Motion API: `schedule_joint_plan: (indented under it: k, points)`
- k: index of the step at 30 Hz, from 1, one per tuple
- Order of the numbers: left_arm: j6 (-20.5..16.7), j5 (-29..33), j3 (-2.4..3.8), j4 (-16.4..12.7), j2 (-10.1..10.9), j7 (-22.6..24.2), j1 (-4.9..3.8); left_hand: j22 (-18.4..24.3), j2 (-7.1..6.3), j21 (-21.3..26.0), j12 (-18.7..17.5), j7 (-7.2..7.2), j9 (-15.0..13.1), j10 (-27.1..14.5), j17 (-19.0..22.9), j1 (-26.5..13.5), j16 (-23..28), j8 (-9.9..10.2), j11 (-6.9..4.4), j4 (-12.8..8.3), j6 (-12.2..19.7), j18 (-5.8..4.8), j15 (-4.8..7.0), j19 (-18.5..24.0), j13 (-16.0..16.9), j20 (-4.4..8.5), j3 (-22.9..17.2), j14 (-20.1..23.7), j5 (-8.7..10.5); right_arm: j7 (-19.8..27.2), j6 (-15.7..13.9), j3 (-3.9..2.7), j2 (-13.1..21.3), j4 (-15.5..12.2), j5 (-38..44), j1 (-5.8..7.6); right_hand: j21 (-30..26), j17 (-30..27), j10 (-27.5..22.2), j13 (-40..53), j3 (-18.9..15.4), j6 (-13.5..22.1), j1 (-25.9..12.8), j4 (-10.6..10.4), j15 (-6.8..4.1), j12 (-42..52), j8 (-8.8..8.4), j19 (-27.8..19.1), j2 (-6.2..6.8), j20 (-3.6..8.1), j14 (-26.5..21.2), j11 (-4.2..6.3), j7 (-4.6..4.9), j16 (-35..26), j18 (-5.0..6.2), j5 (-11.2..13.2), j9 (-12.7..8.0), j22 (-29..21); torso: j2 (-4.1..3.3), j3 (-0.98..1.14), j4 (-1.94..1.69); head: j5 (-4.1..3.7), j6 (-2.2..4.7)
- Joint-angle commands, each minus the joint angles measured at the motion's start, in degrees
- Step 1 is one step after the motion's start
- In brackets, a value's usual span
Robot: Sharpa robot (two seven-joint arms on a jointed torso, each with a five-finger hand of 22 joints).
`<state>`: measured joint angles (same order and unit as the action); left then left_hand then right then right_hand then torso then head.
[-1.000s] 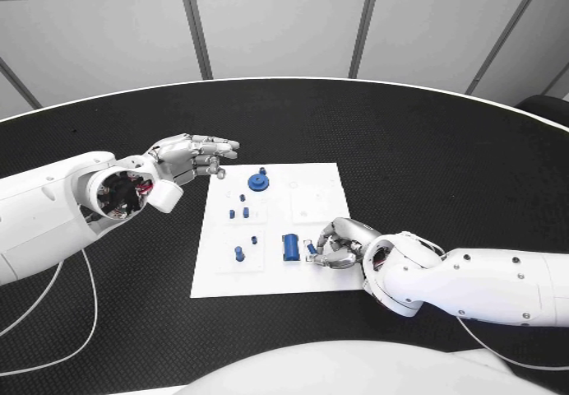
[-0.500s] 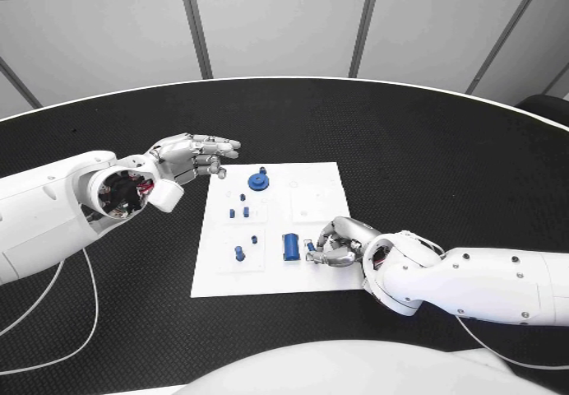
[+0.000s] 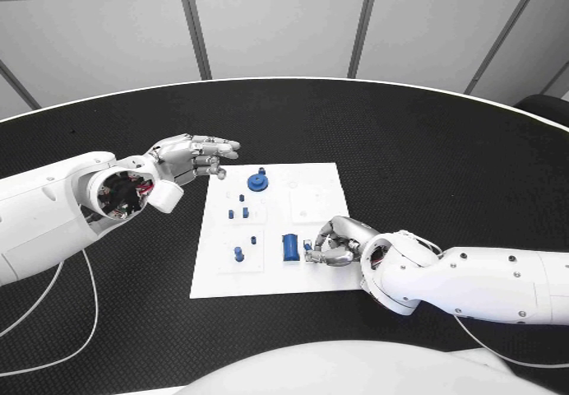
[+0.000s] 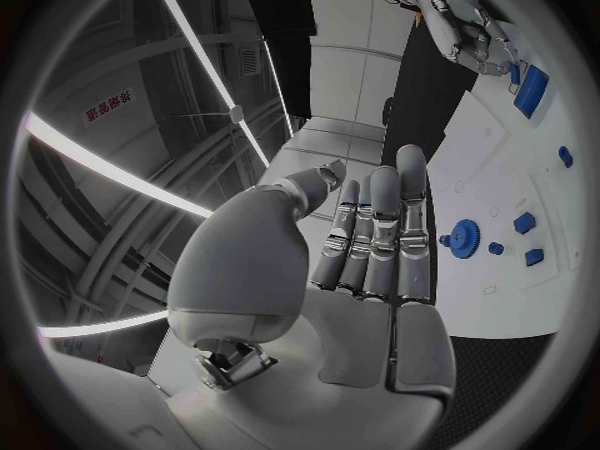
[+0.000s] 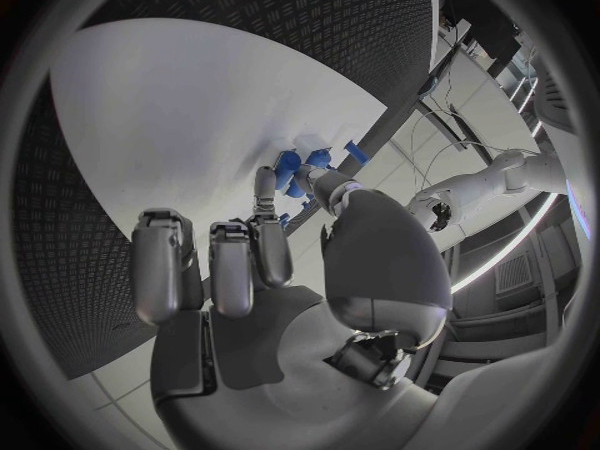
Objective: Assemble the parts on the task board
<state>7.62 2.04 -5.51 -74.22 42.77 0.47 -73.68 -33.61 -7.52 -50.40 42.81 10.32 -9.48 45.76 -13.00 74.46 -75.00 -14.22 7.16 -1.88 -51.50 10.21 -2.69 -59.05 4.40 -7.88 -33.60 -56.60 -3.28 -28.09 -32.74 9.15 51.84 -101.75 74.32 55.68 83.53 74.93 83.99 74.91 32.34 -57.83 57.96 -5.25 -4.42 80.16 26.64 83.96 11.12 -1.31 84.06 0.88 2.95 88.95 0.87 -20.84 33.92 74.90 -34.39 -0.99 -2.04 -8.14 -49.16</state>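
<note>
On board (image 3: 320,177), near front edge, right hand (image 3: 337,244) curled, fingertips pinching small blue part (image 3: 309,246) beside blue block (image 3: 290,246). Left hand (image 3: 193,156) off board's far left corner, fingers together, holding nothing.

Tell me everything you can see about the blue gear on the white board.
The blue gear is a round, toothed disc, plastic by its look, with a raised hub at its centre. It lies flat on the task board near the far edge, towards the left hand's side. A small blue peg stands just beyond it. Nothing touches it; the left hand hovers beside the board, off the gear.
</note>
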Motion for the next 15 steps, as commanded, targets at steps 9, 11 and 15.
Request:
schedule_joint_plan:
  k: [9, 11, 15]
  points:
    - [0.03, 0.00, 0.00, 0.00, -0.02, 0.02, 0.00, 0.06, 0.00, 0.21, 0.07, 0.25, -0.06, -0.51, -0.06, -0.33, 0.07, 0.24, -0.08, 0.34, 0.25, 0.42, -0.19, -0.25, 0.05, -0.01, -0.03, 0.31, 0.09, -0.38, 0.11, -0.10, -0.21, 0.44, 0.00, 0.01, 0.26, 13.80, 2.22, 10.32, -0.09, -0.17, -0.90, -0.67, -0.49, 0.37, -0.17, 5.05, -0.17, 0.32, 5.65, 0.33, 0.09, 0.20, 0.30, 0.38, 0.03, 13.52, -0.04, -0.04, -0.02, -0.08, -0.10]
    - [0.03, 0.00, 0.00, 0.00, -0.02, 0.02, 0.00, 0.06, 0.00, 0.21, 0.07, 0.25, -0.06, -0.51, -0.06, -0.33, 0.07, 0.24, -0.08, 0.34, 0.25, 0.42, -0.19, -0.25, 0.05, -0.01, -0.03, 0.31, 0.09, -0.50, 0.23, -0.12, -0.30, 0.53, 0.00, 0.01, 0.29, 13.82, 2.23, 10.33, -0.09, -0.18, -0.90, -0.67, -0.49, 0.39, -0.16, 5.06, -0.18, 0.32, 5.66, 0.34, 0.08, 0.21, 0.30, 0.38, 0.04, 13.53, -0.01, -0.03, -0.01, -0.09, -0.10]
    - [0.01, 0.00, 0.00, -0.01, -0.02, 0.03, -0.01, 0.06, 0.00, 0.21, 0.07, 0.25, -0.06, -0.51, -0.06, -0.33, 0.07, 0.24, -0.08, 0.34, 0.25, 0.42, -0.19, -0.25, 0.05, -0.01, -0.03, 0.31, 0.09, -0.96, 0.62, -0.16, -0.47, 0.69, 0.00, 0.02, 0.45, 13.88, 2.39, 10.51, 0.04, -0.57, -0.66, -0.57, -0.60, 0.75, 0.15, 5.09, -0.49, 0.36, 5.67, 0.52, -0.18, 0.25, 0.27, 0.41, 0.20, 13.57, -0.01, -0.01, -0.01, -0.16, -0.18]
